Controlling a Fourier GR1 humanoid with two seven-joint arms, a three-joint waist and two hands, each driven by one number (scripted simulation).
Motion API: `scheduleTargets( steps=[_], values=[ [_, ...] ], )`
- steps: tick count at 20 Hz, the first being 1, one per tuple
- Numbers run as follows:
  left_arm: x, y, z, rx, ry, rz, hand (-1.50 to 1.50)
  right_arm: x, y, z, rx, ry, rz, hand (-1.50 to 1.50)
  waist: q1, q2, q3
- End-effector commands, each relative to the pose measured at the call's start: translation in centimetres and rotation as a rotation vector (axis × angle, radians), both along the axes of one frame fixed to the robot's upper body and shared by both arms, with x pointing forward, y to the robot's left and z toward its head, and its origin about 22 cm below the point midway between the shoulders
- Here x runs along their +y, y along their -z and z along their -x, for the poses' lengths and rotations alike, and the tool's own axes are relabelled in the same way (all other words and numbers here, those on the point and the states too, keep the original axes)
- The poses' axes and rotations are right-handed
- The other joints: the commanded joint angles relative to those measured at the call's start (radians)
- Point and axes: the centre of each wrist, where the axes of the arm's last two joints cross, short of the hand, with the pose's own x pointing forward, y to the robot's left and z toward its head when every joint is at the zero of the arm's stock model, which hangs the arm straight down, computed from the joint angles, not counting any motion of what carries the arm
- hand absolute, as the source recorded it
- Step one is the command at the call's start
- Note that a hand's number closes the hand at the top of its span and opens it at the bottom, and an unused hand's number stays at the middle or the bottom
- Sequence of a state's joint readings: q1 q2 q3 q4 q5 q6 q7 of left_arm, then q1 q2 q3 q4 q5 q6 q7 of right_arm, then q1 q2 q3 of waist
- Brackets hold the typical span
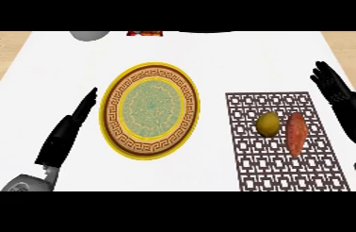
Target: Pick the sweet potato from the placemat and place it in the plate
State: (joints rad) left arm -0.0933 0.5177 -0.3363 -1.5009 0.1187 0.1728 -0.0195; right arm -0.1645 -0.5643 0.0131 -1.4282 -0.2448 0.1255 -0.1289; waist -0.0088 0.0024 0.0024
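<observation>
Both hands hold nothing. Nearest me, my left hand (66,132) lies flat with straight fingers beside the plate (150,66). On the placemat (268,169) the sweet potato (296,133) waits untouched beside a yellow fruit (268,123); farther right, my right hand (335,92) hangs open for the approach.

We see a white counter top (230,56) filling most of the view, evenly lit. Beyond its left and right edges we see strips of pale wood-toned floor (12,45), widest at the far corners.
</observation>
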Motion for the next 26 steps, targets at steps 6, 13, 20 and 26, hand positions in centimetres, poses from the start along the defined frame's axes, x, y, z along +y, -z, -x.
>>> scheduleTargets(
  steps=[6, 13, 20, 26],
  values=[
    [0.8, 0.2, -1.3, -0.080, -0.145, 0.157, 0.00, 5.0, 2.7, -3.9, 0.199, 0.471, -0.409, 1.50, 0.051, 0.008, -0.005],
    [1.7, 2.4, 0.0, -0.006, -0.151, 0.229, 0.00, 8.6, 6.6, -2.3, -0.137, 0.867, -0.026, -1.50, 0.032, 0.003, -0.004],
    [2.7, 4.9, 1.1, 0.017, -0.174, 0.218, 0.00, 11.9, 7.9, 2.8, -0.148, 0.941, 0.098, -1.50, -0.003, -0.005, -0.005],
    [3.0, 4.0, 0.8, 0.006, -0.171, 0.224, 0.00, 8.1, 6.5, 4.0, 0.043, 0.991, 0.323, -1.50, -0.001, -0.007, -0.007]
  ],
)
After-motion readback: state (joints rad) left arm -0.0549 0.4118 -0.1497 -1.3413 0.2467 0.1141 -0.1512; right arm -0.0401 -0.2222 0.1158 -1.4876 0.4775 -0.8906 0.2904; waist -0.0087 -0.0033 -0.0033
